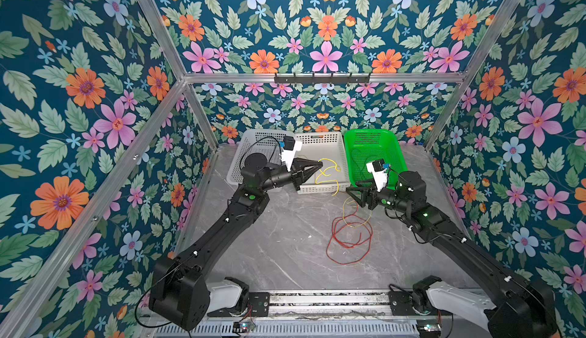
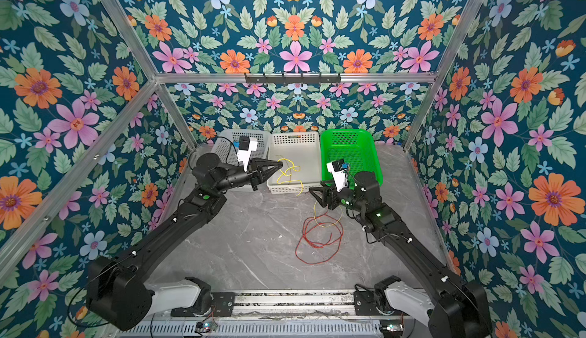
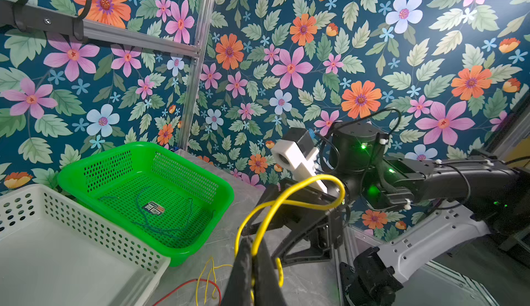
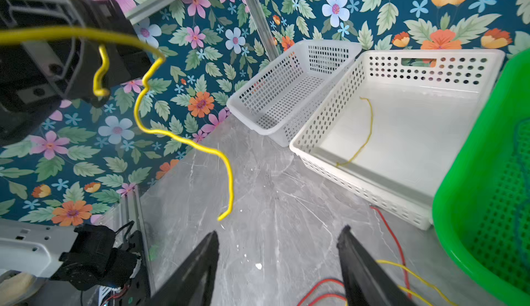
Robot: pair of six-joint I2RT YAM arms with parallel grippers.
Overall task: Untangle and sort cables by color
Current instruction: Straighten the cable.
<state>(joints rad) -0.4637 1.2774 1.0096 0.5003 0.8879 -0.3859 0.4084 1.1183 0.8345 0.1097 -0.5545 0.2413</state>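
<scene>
The left end effector (image 1: 320, 163) is pinched tight on a yellow cable (image 1: 326, 174). It holds the cable up in the air just in front of the middle white basket (image 1: 317, 138), which sits at the far edge of the worktop (image 1: 285, 241). The cable curls and hangs down. In the right wrist view its loose end (image 4: 222, 217) dangles above the bare worktop, in front of the basket's near wall and not inside it.

The right end effector (image 1: 348, 190) is partly open and holds nothing. It hovers near the green basket (image 1: 371, 140), above a red cable (image 1: 348, 246) and another yellow cable (image 1: 358, 225) that lie mixed together right of the worktop's middle.

The job now looks like dropping the held yellow cable into the white basket, where one thin yellow cable (image 4: 370, 123) already lies. To do it well, the left arm should go a bit more toward the far edge first, so the hanging end comes over the basket. Then it should go down low and let go. If it lets go too soon, the end may flop over the wall and drag the cable out.

A teal cable (image 3: 172, 227) is already in the green basket.
</scene>
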